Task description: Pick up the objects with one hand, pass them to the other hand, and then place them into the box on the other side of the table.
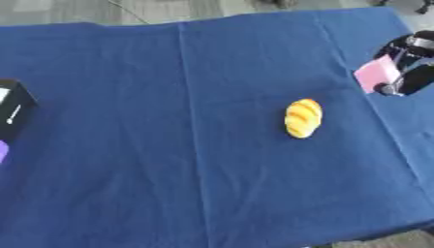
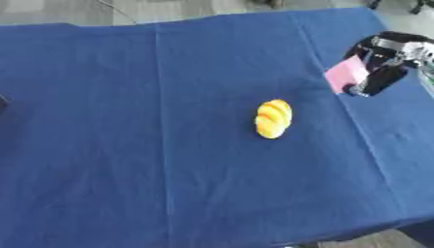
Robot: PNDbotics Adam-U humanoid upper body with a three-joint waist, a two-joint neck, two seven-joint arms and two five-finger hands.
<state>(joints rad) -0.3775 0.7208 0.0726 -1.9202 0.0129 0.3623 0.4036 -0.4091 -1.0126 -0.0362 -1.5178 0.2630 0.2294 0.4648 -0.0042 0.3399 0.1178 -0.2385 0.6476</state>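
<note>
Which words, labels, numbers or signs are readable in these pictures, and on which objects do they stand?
None can be read.
Black box at the left edge: white marks, too blurred to read.
Flat pink object in the right hand: no print shows.
Yellow bread-shaped toy: only orange stripes.

At the right edge of the frame the right robot hand is blurred, and its fingers cannot be made out against the pink thing it meets. The left-eye view cuts that hand off. At the left edge a black box is only partly in frame, with a purple sliver below it, too little to identify.
</note>
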